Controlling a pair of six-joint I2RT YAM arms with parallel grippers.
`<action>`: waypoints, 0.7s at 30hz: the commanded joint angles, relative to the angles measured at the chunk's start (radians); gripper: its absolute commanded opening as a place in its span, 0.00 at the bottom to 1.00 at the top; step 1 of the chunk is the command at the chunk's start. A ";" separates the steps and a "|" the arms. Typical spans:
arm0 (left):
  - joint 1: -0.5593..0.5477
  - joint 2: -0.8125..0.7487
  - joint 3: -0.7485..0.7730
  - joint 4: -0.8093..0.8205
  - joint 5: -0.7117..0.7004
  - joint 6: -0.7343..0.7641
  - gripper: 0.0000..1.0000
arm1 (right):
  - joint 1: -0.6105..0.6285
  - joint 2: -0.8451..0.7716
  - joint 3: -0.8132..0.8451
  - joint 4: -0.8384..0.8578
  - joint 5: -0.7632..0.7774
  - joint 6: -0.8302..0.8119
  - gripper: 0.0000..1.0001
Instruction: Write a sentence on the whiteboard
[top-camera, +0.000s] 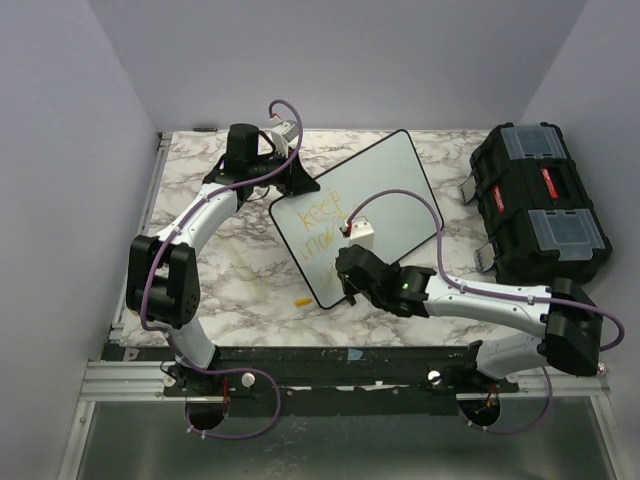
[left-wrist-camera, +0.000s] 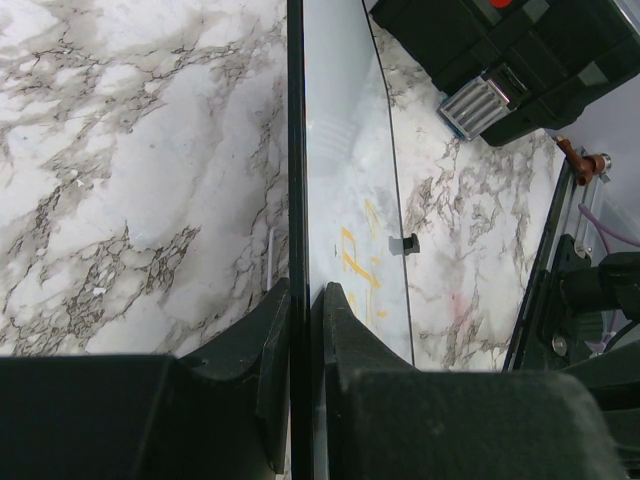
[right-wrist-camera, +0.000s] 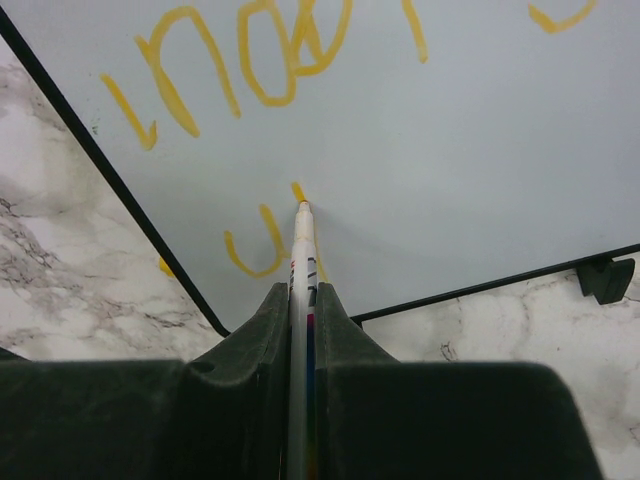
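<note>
- Left arm: it goes up from its base, folds at the elbow out on the left, then the forearm runs forward and to the right, so the left gripper sits at the far left end of the whiteboard.
- Left jaws: clamped together on the whiteboard's thin black rim. In the wrist view the board runs edge-on straight out from between the fingers of the left gripper, with the marble table on one side of the jaws and the white face on the other.
- Right arm: elbow tucked at the near right, forearm stretched low and leftward across the table, with the right gripper over the board's near end.
- Right jaws: squeezed on a marker that pokes straight out ahead of the right gripper, with its tip touching the whiteboard.
- Writing: the sentence is yellow-orange, and the top line reads "keep" from above.
- Past the right jaws the second line shows upright, but I can't read it for sure. Right at the tip there's a u-shaped curve and a short stroke.
- A small yellow bit lies on the table just off the board's rim, to the left of the right jaws.
- The black toolbox sits well off to the right, and its red labels are too small to read.
</note>
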 joint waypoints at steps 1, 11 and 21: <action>-0.039 0.024 -0.020 -0.062 0.037 0.104 0.00 | -0.007 0.021 0.039 0.030 0.057 -0.017 0.01; -0.039 0.022 -0.020 -0.062 0.038 0.106 0.00 | -0.006 0.058 0.047 0.024 0.084 -0.018 0.00; -0.039 0.023 -0.021 -0.062 0.037 0.106 0.00 | -0.007 0.052 0.020 -0.010 0.091 0.002 0.01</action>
